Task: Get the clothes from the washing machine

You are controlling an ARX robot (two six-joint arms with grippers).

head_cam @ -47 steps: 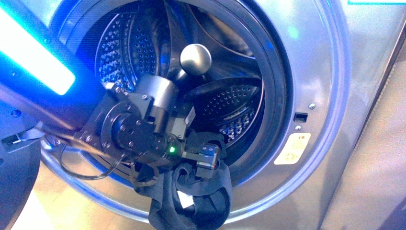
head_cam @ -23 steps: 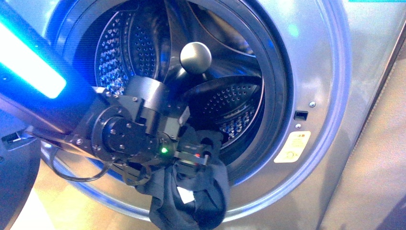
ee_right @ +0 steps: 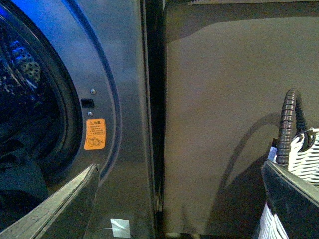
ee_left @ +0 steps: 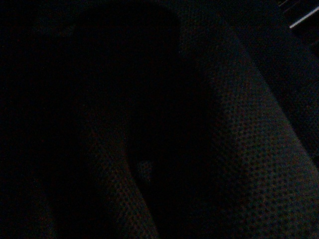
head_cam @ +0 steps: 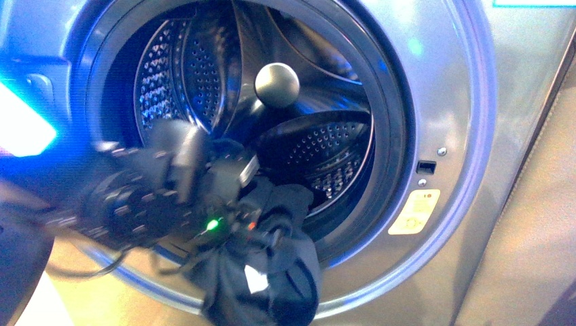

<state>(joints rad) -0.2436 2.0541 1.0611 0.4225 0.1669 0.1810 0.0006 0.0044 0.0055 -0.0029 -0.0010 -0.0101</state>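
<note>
Downward, clothes (head_cam: pixel 292 268) hanging lengthwise, over washing machine (head_cam: pixel 448 102) door rim

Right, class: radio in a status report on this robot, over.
Left gripper buried in dark garment, jaws unseen. Right gripper open, empty. Garment draped over washing machine mouth rim. No obstruction seen.

Grey-brown panel (ee_right: pixel 214 114), flat, matt and plain, standing upright. Fills much of the right wrist view. Near it, a woven basket (ee_right: pixel 305 154) of white strands, only partly in frame. On its rim, a dark twisted handle (ee_right: pixel 286 124), arching upward. Casts a soft curved shadow (ee_right: pixel 244 149) on the panel.
</note>
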